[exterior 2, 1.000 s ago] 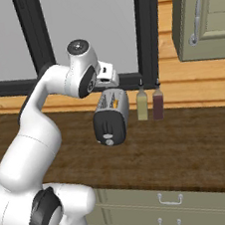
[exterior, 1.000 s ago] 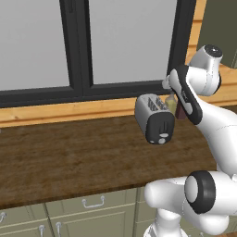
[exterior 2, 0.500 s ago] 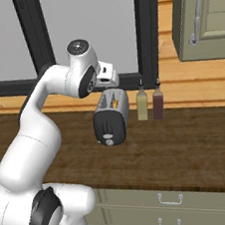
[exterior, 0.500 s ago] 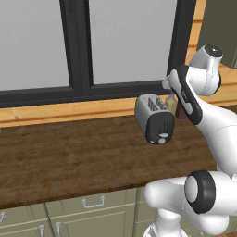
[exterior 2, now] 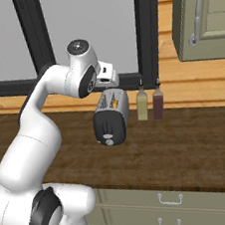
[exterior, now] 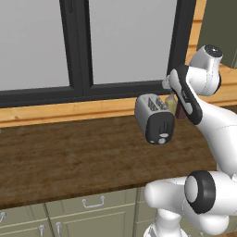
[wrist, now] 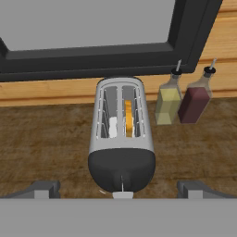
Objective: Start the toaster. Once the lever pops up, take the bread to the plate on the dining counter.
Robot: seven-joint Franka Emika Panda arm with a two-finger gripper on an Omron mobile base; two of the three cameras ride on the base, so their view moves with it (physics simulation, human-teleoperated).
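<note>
- The toaster (wrist: 121,143) stood on the dark wood worktop (exterior: 69,152) below the window (exterior: 125,44), its black end panel turned toward the robot.
- The lever (wrist: 122,184) showed as a pale tab low in the panel's slot, seen in the hand view.
- One slice of bread (wrist: 128,118) sat edge-up in the right-hand slot as the hand view shows it; a pale patch in the other slot could not be identified.
- The gripper (wrist: 118,189) hung directly above the toaster's near end, jaws spread wide on either side and holding nothing.
- Over the last second nothing had shifted: arm, toaster and bottles matched the earlier pictures (so the hand was probably paused, either waiting on the toasting or poised to press; I could not tell which).
- Count: one toaster, one lever, one visible slice, two bottles, one yellowish (wrist: 167,99) and one dark red (wrist: 194,102), just beside the toaster.
</note>
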